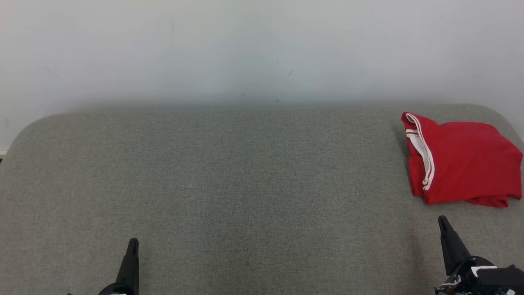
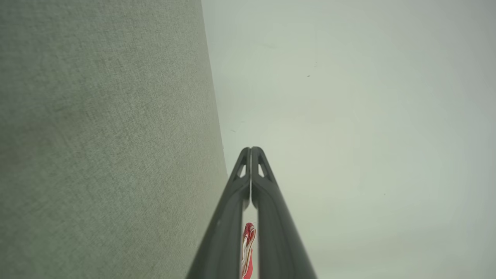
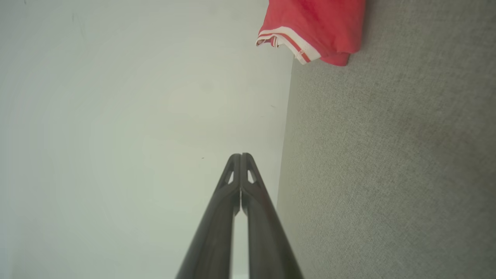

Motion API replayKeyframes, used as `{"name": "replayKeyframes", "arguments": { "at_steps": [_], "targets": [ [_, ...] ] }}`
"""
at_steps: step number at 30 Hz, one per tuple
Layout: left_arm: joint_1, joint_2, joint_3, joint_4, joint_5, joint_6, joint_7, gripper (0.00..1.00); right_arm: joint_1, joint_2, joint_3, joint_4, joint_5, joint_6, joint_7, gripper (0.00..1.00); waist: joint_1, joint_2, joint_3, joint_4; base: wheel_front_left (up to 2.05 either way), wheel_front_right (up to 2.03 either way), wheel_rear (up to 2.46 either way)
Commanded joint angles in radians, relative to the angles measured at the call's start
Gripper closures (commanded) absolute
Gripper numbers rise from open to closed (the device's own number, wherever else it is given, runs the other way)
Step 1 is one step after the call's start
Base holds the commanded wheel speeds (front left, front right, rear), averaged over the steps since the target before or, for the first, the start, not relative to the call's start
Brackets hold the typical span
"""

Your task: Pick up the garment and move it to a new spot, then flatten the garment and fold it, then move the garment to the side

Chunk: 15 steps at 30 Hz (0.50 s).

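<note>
Head view: red garment (image 1: pixel 464 164) sits folded in a compact bundle at the far right of the grey padded surface (image 1: pixel 245 184), white-striped trim on its left side, close to the rounded right corner. Left gripper (image 1: pixel 133 242) is low left. Right gripper (image 1: pixel 443 221) is low right, just short of the bundle. Neither touches it. Wrist views show each pair of fingers pressed together, nothing between them. My read: fold and side placement look done. Risks: bundle lies near the right edge and not far from the back edge at the wall (image 1: pixel 245 49). A nudge from the right gripper moving past could shove it off or pop the fold open, and a lower layer peeks out at the near right corner. Room: centre and left of the surface are bare, so pulling back toward the near edge or leftward looks safe. Far right is tight.
</note>
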Motion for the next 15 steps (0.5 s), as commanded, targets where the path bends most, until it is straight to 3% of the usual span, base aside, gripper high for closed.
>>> {"name": "replayKeyframes", "arguments": {
  "at_steps": [1,15],
  "targets": [
    [-0.01,0.004,0.0,-0.006,-0.021,-0.003,0.004,1.0,-0.012,0.0,-0.005,-0.004,0.02,-0.002,0.008,1.0,-0.0001,-0.0001,0.0,0.0,0.0,0.0,0.0],
    [-0.009,0.004,0.0,-0.006,-0.017,-0.003,0.003,1.0,-0.013,0.005,-0.01,-0.003,0.008,-0.002,0.012,1.0,-0.0001,-0.0001,0.0,0.0,0.0,0.0,0.0]
  ]
}}
